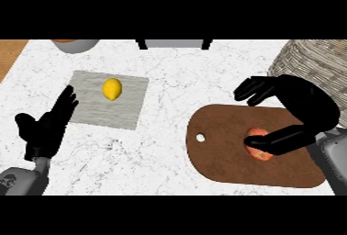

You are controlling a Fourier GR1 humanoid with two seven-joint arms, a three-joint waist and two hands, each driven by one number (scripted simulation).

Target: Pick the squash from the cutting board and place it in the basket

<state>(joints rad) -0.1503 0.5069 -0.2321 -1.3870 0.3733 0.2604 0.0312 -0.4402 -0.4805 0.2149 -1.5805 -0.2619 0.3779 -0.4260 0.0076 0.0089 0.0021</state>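
An orange squash (260,155) lies on the brown cutting board (227,158) at the right, partly hidden by my right thumb. My right hand (308,103) hovers over the board's far right part. Its thumb crosses the squash while its fingers (254,89) spread out well beyond the board's far edge, so the hand is open and not closed round the squash. The wicker basket (315,59) stands at the top right, just behind this hand. My left hand (44,131) rests open at the left edge, fingers up.
A yellow lemon-like fruit (112,88) lies on a grey mat (129,112) at the left centre, next to my left hand. A grey bowl (75,44) and a grey object (173,43) sit at the counter's far edge.
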